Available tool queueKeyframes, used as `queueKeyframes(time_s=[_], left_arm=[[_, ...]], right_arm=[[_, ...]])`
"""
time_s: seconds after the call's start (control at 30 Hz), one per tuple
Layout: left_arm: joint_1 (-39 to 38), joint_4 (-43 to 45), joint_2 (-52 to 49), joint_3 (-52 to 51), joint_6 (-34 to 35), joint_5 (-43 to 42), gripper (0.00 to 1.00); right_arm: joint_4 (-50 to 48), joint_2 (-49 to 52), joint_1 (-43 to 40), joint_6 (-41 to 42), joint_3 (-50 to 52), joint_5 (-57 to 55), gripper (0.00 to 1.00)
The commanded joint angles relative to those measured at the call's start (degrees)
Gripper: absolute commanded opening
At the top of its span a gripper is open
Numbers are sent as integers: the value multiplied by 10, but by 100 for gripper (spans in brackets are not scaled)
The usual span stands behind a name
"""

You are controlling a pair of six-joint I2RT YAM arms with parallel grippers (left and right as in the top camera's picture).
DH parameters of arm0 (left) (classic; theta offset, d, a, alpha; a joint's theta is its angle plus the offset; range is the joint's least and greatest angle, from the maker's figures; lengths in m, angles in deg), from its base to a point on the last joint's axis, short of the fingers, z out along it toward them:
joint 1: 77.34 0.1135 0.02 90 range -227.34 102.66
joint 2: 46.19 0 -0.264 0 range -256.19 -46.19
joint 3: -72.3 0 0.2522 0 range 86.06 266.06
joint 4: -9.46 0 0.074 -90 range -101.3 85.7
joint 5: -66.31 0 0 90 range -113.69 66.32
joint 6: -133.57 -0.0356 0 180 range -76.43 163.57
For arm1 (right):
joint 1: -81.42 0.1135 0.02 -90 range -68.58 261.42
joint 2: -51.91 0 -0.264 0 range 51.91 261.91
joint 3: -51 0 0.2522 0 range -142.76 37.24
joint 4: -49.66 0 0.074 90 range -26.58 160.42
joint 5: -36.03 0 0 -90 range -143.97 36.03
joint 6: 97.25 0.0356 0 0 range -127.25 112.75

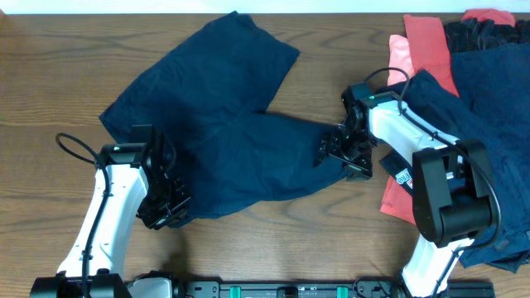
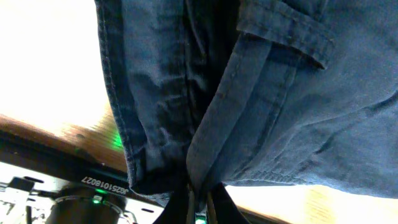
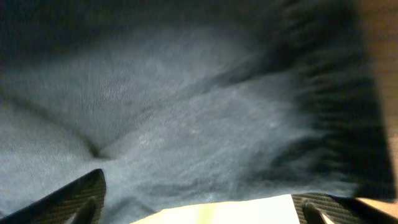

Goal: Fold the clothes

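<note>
Sprawling diagonally, the navy garment (image 1: 224, 124) runs lower-left to upper-right.

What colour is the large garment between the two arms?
A dark navy blue fabric garment; best overhead.

A wooden table (image 1: 50, 74) fills the overhead view, dark brown with grain running from 9 to 3 o'clock. A pale strip (image 1: 124, 7) lines its far edge at 12 o'clock. At 6 o'clock a black rail (image 1: 273, 290) borders the near edge, with small green marks (image 1: 234, 290) on it. In the left wrist view the table is washed out at 9 o'clock, tan lower down. Towards 7 o'clock lies the black rail, with a code printed on it in white and a green light (image 2: 116, 141) glowing just beside it.
</note>
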Motion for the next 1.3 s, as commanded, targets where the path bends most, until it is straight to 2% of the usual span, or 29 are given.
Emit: queueKeyframes(time_s=[0.0,0.03,0.07,0.1,0.17,0.4,0.53,0.77,1.0,1.27], left_arm=[[2,-7,3,10,-9,19,6],[2,-7,3,10,-9,19,6],[2,-7,3,10,-9,20,6],[2,-7,3,10,-9,20,5],[2,-7,3,10,-9,20,6],[1,-30,14,23,-50,20,6],[-10,-62,48,62,-85,19,6],[-85,-85,145,119,-87,-24,6],[-183,-80,238,120,-28,-35,6],[-185,-13,267,119,111,132,6]], right_arm=[[-40,22,-3,33,22,-52,75],[-47,22,-3,33,22,-56,63],[-52,22,-2,33,21,-57,46],[-55,22,-2,33,21,-57,20],[-54,22,-3,33,21,-57,1],[-9,-29,-35,4,5,-80,1],[30,-132,-88,-40,-22,-83,1],[101,-314,-145,-103,-47,-84,1],[103,-435,-168,-145,-63,-117,1],[8,-400,-148,-219,-82,-104,1]])
